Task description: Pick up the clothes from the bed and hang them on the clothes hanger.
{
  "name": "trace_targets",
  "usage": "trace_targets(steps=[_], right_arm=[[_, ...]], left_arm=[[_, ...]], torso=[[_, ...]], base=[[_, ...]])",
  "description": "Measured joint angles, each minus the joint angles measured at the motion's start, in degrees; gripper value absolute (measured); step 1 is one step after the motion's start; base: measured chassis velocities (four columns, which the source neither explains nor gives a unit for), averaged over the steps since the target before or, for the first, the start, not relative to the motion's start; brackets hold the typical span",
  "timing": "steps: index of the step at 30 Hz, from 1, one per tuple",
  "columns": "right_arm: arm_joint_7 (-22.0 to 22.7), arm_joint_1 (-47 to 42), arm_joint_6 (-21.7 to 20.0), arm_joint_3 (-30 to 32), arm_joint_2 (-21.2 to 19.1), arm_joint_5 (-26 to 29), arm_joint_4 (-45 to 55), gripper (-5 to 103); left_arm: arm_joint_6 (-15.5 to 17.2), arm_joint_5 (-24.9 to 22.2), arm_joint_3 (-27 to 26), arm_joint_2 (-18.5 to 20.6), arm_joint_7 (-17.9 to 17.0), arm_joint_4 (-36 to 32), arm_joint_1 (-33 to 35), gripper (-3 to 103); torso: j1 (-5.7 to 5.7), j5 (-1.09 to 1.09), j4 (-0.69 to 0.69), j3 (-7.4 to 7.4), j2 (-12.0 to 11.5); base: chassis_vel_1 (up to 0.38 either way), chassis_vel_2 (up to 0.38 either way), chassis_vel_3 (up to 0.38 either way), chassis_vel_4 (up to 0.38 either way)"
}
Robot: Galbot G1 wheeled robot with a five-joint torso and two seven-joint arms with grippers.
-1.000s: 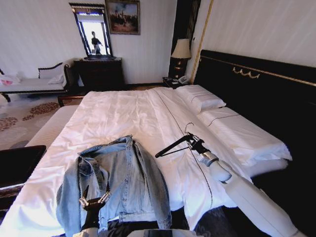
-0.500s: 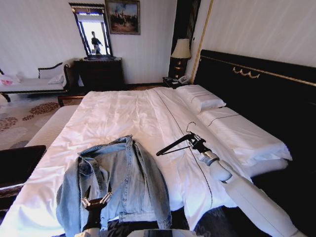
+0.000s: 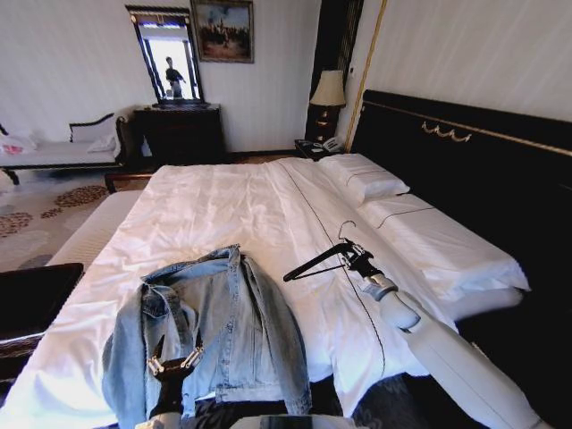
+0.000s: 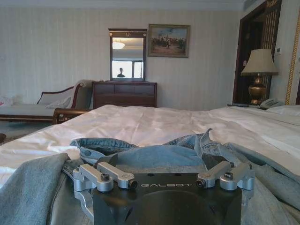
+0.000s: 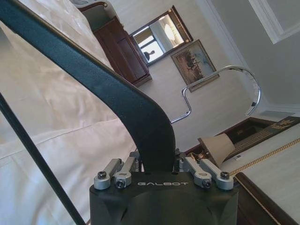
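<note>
Room: we stood at the side of a very wide bed (image 3: 223, 214) with a white duvet, white pillows (image 3: 362, 177) and a tall black headboard with gold trim (image 3: 465, 152); behind it were a dark wooden dresser (image 3: 181, 134) with a mirror, a framed painting (image 3: 222, 29) and a lamp with a cream shade (image 3: 328, 89).

Surface: the white duvet was flat with soft creases, so we judged it gave little support for pushing.

Clothes: the light-blue faded denim jacket (image 3: 210, 326) lay crumpled on the near corner of the bed.

Right gripper (image 3: 350, 257): it was clamped on the thin black triangular coat hanger with a chrome hook (image 3: 315, 261), held in the air above the duvet, beside the jacket but apart from it.

Left gripper (image 3: 172, 364): its fingers were spread apart and it hovered low over the jacket's near hem.

Change: compared with one second earlier, both arms had shifted only slightly; the hanger had kept its height.

Meaning: we judged the jacket was not yet grasped.
</note>
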Motion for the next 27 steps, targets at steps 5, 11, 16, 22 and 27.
trace_targets(steps=[5, 11, 16, 22, 27], right_arm=[[0.04, -0.63, -0.2, 0.44, 0.14, 0.02, 0.35, 32], [0.15, -1.15, -0.31, 0.69, 0.2, 0.02, 0.74, 32], [0.35, -1.1, -0.54, 0.72, 0.13, 0.23, 0.89, 32], [0.39, -0.94, -0.72, 0.69, -0.22, 0.64, 1.02, 32], [0.39, -0.83, -0.82, 0.64, -0.38, 0.87, 1.1, 32]], left_arm=[[0.0, 0.01, 0.0, 0.02, 0.02, -0.01, 0.1, 100], [-0.06, 0.11, 0.1, -0.02, 0.04, -0.01, 0.22, 100], [-0.06, 0.1, 0.07, -0.01, 0.04, -0.04, 0.19, 100], [-0.06, 0.1, 0.33, -0.07, 0.05, -0.05, 0.14, 100], [-0.15, 0.38, 0.57, -0.11, 0.05, 0.01, 0.16, 100]], torso=[[0.0, 0.0, 0.01, 0.0, 0.0], [0.0, 0.0, 0.0, 0.0, 0.0], [0.0, 0.0, 0.01, 0.0, 0.0], [0.0, 0.0, 0.01, 0.0, 0.0], [0.0, 0.0, 0.0, 0.0, 0.0]], base=[[0.009, 0.045, -0.008, -0.055], [0.025, 0.089, -0.036, -0.103], [0.08, 0.135, -0.057, -0.127], [0.129, 0.188, -0.112, -0.177], [0.183, 0.225, -0.188, -0.218]])
